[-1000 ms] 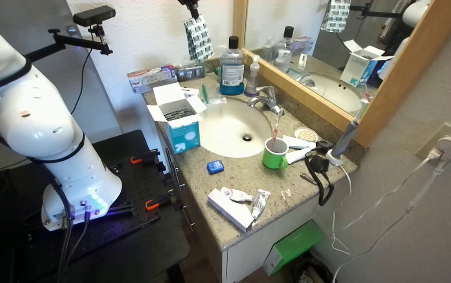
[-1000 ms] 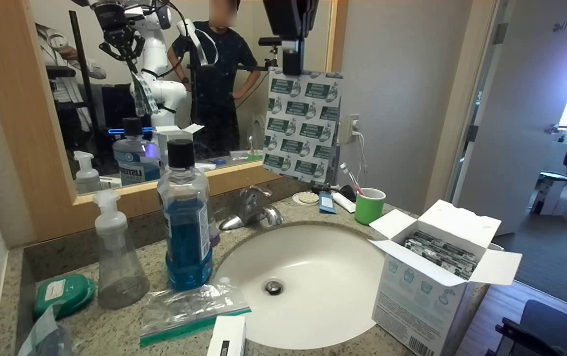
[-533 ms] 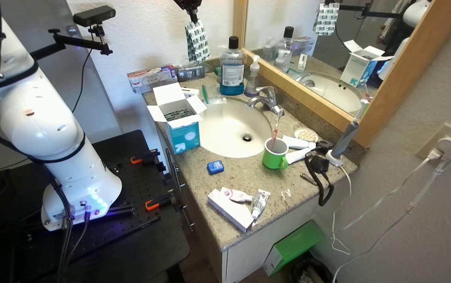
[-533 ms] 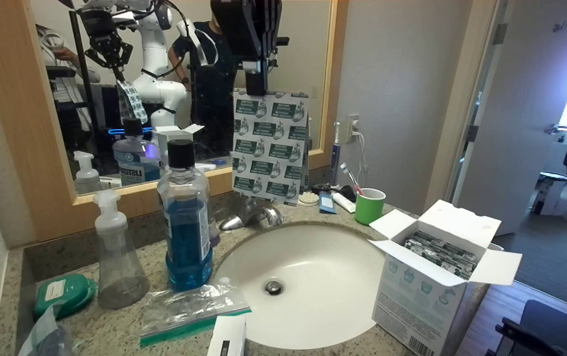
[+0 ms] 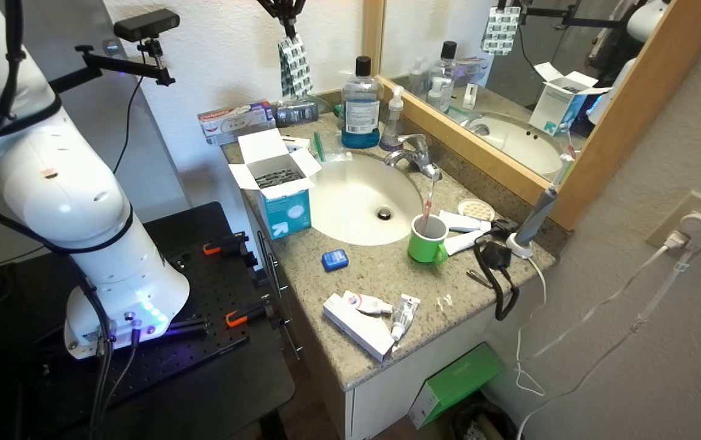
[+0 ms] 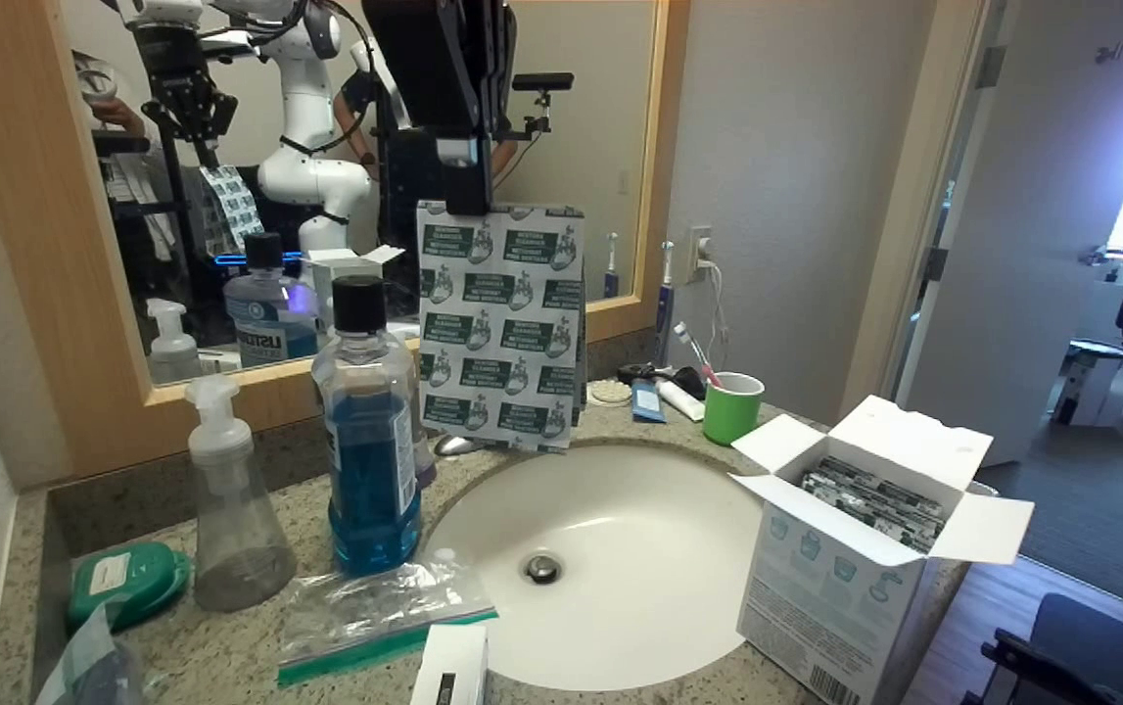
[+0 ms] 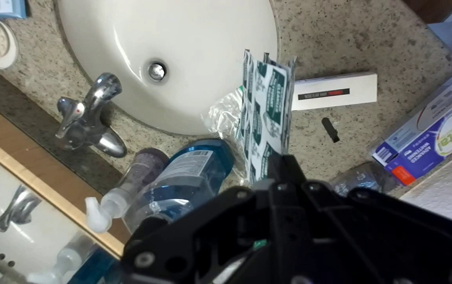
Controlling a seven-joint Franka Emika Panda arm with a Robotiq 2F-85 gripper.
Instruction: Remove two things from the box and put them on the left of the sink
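Note:
Pinched at the top, a foil strip of printed packets point(image 6: 500, 328) hangs from my gripper point(image 6: 468, 191), which is shut on it. In the wrist view, layered edges show at the end of the strip point(image 7: 263, 114), with the fingertips point(image 7: 277, 167) pressed on its near edge. That same strip point(image 5: 295, 67) hangs in the air behind the mouthwash in an exterior view. The box point(image 5: 286, 211) stands open-flapped at the rim of the sink point(image 5: 356, 201), teal side showing. More printed packets point(image 6: 869, 504) are packed inside the box point(image 6: 830, 597).
A mouthwash bottle point(image 6: 365, 470) and a pump bottle point(image 6: 233, 519) stand close to the hanging strip. Below it lie a plastic bag point(image 6: 380, 612) and a white carton point(image 7: 334, 92). The faucet point(image 7: 92, 118), toothpaste box point(image 7: 430, 138) and mirror point(image 6: 375, 147) are nearby.
Gripper and strip have come down and moved leftward in both exterior views, staying together. The box and the things on the counter have not moved.

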